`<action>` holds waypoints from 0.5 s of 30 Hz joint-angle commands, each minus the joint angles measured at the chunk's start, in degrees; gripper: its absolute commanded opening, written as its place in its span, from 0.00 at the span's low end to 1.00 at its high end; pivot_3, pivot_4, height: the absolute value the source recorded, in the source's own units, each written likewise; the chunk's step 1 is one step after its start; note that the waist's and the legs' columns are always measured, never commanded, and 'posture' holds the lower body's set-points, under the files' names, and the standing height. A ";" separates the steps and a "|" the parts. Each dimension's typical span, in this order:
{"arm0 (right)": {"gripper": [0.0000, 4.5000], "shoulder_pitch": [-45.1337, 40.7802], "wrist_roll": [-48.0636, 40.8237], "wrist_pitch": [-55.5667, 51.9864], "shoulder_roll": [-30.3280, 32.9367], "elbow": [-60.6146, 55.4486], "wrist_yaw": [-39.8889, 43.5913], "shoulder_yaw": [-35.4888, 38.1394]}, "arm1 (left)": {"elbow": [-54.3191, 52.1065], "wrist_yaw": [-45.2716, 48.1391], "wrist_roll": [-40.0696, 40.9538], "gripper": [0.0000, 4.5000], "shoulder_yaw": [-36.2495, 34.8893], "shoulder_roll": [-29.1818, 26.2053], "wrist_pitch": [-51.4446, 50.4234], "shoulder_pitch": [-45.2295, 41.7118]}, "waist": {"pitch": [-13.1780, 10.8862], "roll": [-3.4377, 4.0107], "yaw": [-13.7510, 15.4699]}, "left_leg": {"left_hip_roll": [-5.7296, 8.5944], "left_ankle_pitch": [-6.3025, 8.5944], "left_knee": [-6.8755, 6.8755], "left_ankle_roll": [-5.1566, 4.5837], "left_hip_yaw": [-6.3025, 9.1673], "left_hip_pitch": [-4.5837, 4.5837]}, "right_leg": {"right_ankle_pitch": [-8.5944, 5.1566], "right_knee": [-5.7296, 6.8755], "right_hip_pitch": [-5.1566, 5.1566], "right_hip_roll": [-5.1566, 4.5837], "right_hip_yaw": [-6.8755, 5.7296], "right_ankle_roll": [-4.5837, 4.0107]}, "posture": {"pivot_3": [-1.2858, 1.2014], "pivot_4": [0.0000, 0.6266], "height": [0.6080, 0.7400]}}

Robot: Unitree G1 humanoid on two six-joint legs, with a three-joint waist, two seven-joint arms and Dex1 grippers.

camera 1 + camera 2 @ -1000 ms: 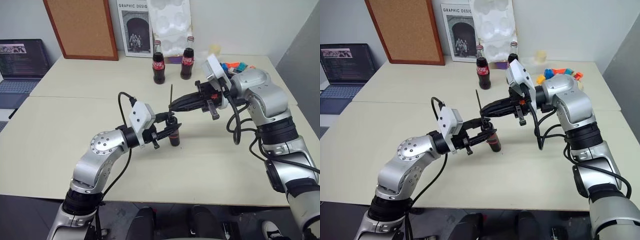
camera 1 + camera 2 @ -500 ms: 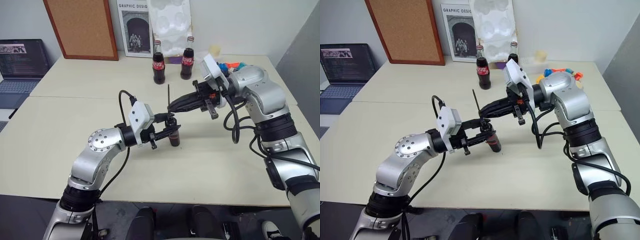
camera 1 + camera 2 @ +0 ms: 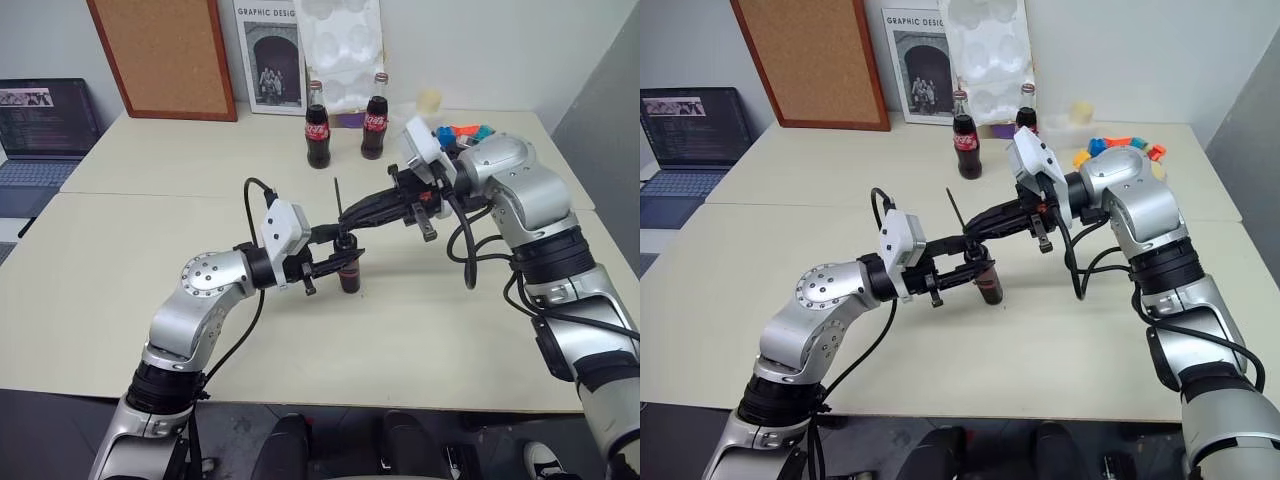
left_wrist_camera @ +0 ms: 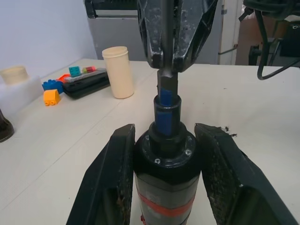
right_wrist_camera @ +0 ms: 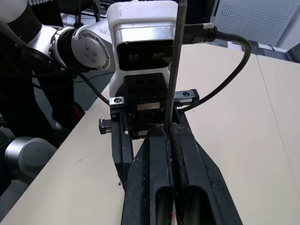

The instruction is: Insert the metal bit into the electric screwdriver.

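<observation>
Nearest the camera, over the middle of the table point(image 3: 120, 330):

- Left gripper point(image 3: 338, 254): clenched on the screwdriver point(image 3: 348, 270), one black finger on each side of its body, as the left wrist view shows. The screwdriver stands about upright, its lower end close to the table, whether touching it or not cannot be told; its black body carries a red band, and a narrower collar with a blue part rises at its top end.
- Right gripper point(image 3: 347, 212): just above and a little behind the left one, reaching in from the right and pointing left and slightly down. Its two fingers are pressed together on the bit point(image 3: 338, 197), gripping it near its lower part.
- Bit: thin dark rod, held close to vertical, its upper length rising clear above the right gripper's fingers. Its lower end sits directly over the top of the screwdriver; in the left wrist view the gripper tips hang right at the collar, and whether the bit has entered the opening cannot be told.

Farther back on the table:

- Two cola bottles, left point(image 3: 316, 125) and right point(image 3: 375, 116), upright, side by side, well apart from the grippers.
- Coloured blocks point(image 3: 462, 132), at the far right.
- Cream cup point(image 4: 117, 71), beside a dark flat case.

Against the back wall:

- Cork board point(image 3: 165, 55), a poster point(image 3: 268, 55), and a white moulded tray point(image 3: 342, 50).
- Laptop point(image 3: 45, 125), open, at the far left.
</observation>
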State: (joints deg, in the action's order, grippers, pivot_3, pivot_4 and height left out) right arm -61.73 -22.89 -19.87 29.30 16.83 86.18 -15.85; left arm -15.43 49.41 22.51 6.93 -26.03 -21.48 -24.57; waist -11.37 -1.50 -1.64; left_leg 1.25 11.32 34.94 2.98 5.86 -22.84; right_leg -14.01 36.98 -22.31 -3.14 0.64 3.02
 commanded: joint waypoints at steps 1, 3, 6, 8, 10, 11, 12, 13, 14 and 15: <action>0.02 1.42 2.80 -0.47 1.33 1.44 0.97 -0.74 | -0.38 2.23 0.28 0.38 2.92 0.55 0.08 -0.25 | 0.00 0.00 0.00 | 0.00 0.00 0.00 0.00 0.00 0.00 | 0.00 0.00 0.00 0.00 0.00 0.00 | 0.52 0.24 1.00; 0.02 1.59 2.72 -0.84 1.49 1.37 0.70 -0.49 | 0.34 2.08 -0.58 0.38 3.26 0.48 0.64 -0.59 | 0.00 0.00 0.01 | 0.00 0.00 0.00 0.00 0.00 0.00 | 0.00 0.00 0.00 0.00 0.00 0.00 | 0.52 0.24 1.00; 0.10 1.47 2.59 -1.99 1.72 1.55 0.62 -0.19 | 1.56 2.18 -0.89 0.38 3.71 0.89 1.10 -1.28 | 0.01 0.00 0.02 | 0.00 0.00 0.00 0.00 0.00 0.01 | 0.00 0.00 0.00 0.00 0.00 0.00 | 0.52 0.24 1.00; 0.19 1.41 2.43 -2.84 2.10 1.45 0.68 0.09 | 2.16 2.20 -1.10 0.38 4.13 1.35 1.32 -1.71 | 0.01 0.00 0.06 | 0.01 0.00 0.01 0.00 0.02 0.00 | 0.00 0.00 0.01 0.00 -0.02 0.00 | 0.52 0.24 1.00; 0.30 1.32 2.22 -3.81 2.38 1.16 0.42 0.70 | 2.71 2.30 -1.33 0.38 4.39 1.68 1.58 -2.05 | 0.00 0.00 0.05 | 0.02 0.00 0.01 0.00 -0.01 -0.01 | 0.01 0.00 0.00 -0.01 0.00 0.00 | 0.52 0.24 1.00; 0.34 1.23 2.14 -4.31 2.53 0.97 0.21 1.09 | 3.12 2.38 -1.40 0.38 4.43 1.82 1.76 -2.25 | 0.00 0.01 0.02 | 0.01 0.00 0.01 0.00 -0.01 -0.03 | 0.00 -0.01 -0.01 -0.01 0.00 0.00 | 0.52 0.24 1.00; 0.41 1.15 1.96 -4.99 2.78 0.65 0.02 1.55 | 3.56 2.50 -1.49 0.38 4.47 1.95 1.99 -2.45 | 0.00 0.01 0.00 | 0.01 0.00 0.01 0.00 -0.02 -0.04 | 0.00 -0.01 -0.03 -0.01 0.01 0.00 | 0.52 0.24 1.00; 0.44 1.11 1.86 -5.45 2.94 0.42 -0.08 1.85 | 3.85 2.59 -1.55 0.38 4.48 2.04 2.14 -2.58 | 0.00 0.01 0.00 | 0.01 0.00 0.00 0.00 -0.03 -0.04 | 0.00 -0.01 -0.05 -0.01 0.02 0.00 | 0.52 0.24 1.00; 0.50 1.17 1.57 -6.20 3.45 -0.21 -0.47 2.51 | 4.30 2.71 -1.61 0.38 4.54 2.20 2.25 -2.80 | 0.00 0.02 -0.01 | 0.00 0.00 -0.01 0.00 0.00 -0.05 | 0.00 -0.01 -0.05 0.00 -0.01 -0.01 | 0.52 0.24 1.00; 0.55 1.40 1.17 -7.12 4.33 -1.21 -0.76 3.28 | 4.87 2.85 -1.69 0.38 4.61 2.39 2.43 -3.08 | -0.01 0.02 0.01 | 0.00 0.00 -0.02 0.00 0.00 -0.06 | 0.00 -0.01 -0.06 0.00 -0.01 -0.01 | 0.52 0.24 1.00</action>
State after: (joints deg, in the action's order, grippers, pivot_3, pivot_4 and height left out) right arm -59.50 -20.87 -25.61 31.84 18.33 85.55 -15.52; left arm -11.77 50.82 21.04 9.72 -24.16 -18.79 -27.93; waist -11.38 -1.48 -1.64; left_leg 1.25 11.32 34.91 2.98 5.86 -22.91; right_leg -14.01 36.96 -22.37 -3.14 0.62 3.01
